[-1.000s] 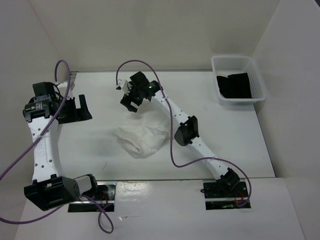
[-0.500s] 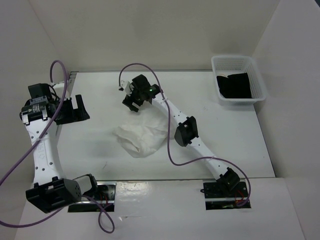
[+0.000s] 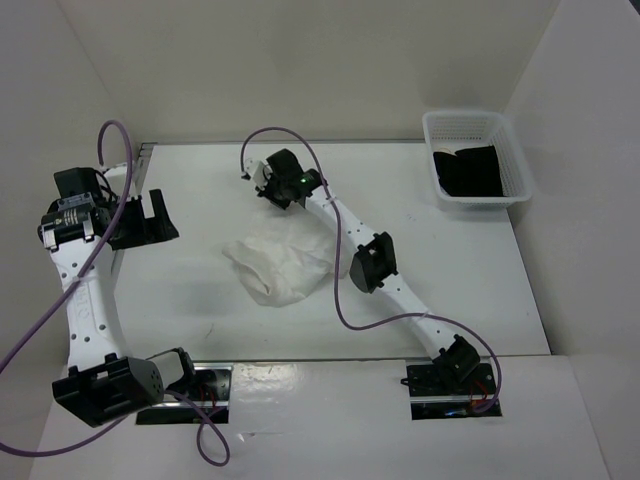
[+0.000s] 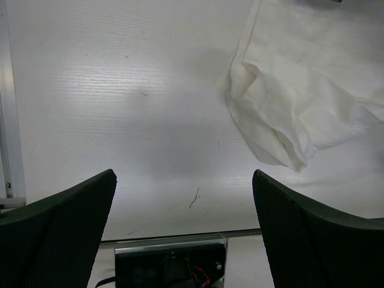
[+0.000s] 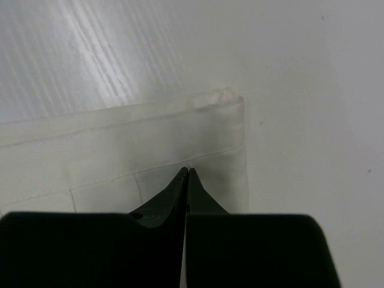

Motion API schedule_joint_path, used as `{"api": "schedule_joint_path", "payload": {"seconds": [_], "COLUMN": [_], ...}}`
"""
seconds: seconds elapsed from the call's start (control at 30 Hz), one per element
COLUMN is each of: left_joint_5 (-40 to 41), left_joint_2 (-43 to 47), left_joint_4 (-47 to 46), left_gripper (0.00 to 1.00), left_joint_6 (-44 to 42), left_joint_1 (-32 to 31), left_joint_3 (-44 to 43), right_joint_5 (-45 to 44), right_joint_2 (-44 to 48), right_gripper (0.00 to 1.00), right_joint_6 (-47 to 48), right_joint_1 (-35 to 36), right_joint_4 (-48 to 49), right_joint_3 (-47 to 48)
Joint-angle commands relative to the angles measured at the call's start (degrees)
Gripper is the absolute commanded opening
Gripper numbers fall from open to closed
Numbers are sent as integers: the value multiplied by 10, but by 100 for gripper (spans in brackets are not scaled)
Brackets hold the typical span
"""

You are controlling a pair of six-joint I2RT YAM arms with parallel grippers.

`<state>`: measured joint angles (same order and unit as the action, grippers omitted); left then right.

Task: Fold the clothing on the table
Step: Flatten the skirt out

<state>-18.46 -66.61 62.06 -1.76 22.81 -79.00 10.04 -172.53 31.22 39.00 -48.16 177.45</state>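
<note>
Top view: the clothing [image 3: 282, 264] lay crumpled at frame centre on the table [image 3: 450, 270], one edge drawn toward upper centre where the right gripper [image 3: 280, 188] sat. Right wrist view: jaws pressed fully together on the clothing [image 5: 108, 150], just inside a hemmed corner, so a thin pinch of fabric appeared caught. Left gripper [image 3: 150, 215] hung at left of frame, jaws spread wide and holding nothing, with the garment's nearest fold [image 4: 282, 138] at the upper right of its own view, well apart from its fingers. Judged step: spreading the garment flat before any fold. To do it well, the right claw should draw the corner out low and slow, since a thin pinch may slip. The left claw ought to take the opposite edge so the pleats run straight and do not bunch. Dragging with one corner only would likely skew the fan shape. Counts: one white garment, one basket [image 3: 432, 150] at upper right, one black cloth [image 3: 470, 170] inside it, two arms, two claws.
</note>
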Motion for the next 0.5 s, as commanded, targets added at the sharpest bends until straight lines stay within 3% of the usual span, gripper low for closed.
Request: {"api": "schedule_joint_path", "payload": {"seconds": [0.0, 0.13, 0.33, 0.47], "left_joint_5": [-25, -38, -68, -74], "left_joint_2": [-4, -17, -41, -48], "left_joint_4": [-3, -3, -15, -52], "left_gripper": [100, 100, 100, 100], "left_joint_6": [-15, -21, -32, -31], "left_joint_1": [4, 4, 4, -33], "left_joint_3": [-8, -3, 17, 31], "right_joint_5": [-74, -81, -159, -180], "right_joint_2": [-14, 0, 32, 53], "right_gripper": [0, 0, 0, 0], "right_joint_6": [-7, -47, -74, -79], "right_joint_1": [-17, -54, -100, -113], "right_joint_4": [-22, -82, -122, -134], "right_joint_3": [22, 22, 22, 3]}}
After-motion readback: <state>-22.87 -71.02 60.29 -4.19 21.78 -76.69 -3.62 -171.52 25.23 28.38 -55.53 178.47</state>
